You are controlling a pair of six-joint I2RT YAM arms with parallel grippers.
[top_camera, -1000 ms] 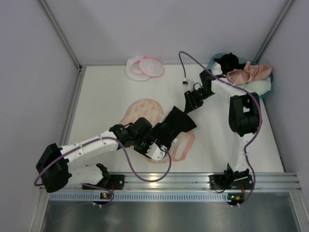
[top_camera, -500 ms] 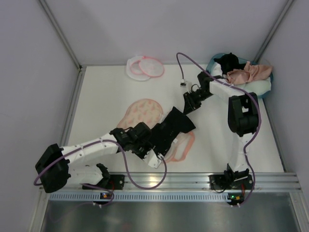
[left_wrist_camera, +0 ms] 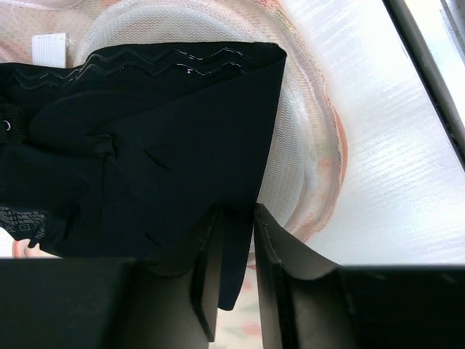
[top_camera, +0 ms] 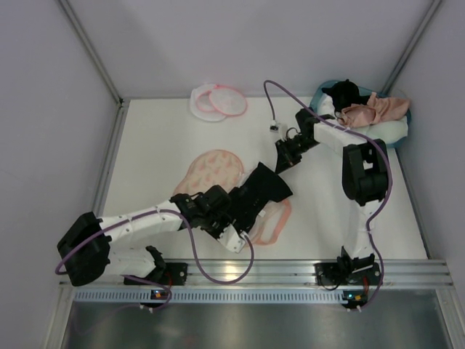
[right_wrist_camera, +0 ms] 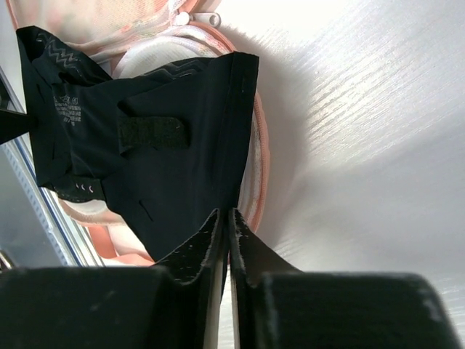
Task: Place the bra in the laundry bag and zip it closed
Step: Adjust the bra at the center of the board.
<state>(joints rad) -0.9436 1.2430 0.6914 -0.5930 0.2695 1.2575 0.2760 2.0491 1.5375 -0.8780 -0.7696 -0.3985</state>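
The bra, salmon-pink, lies in the teal basket behind the right gripper, the nearer arm. That gripper and the left gripper each pinch a black garment.

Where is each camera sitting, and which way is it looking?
Top: above and behind the arms, looking down at the table; both arms show.
Left wrist: on the left arm, looking past the left hand at the black garment.
Right wrist: on the right arm, past the right hand.
Both wrist views share the black garment.

left claw and right claw both clamped.
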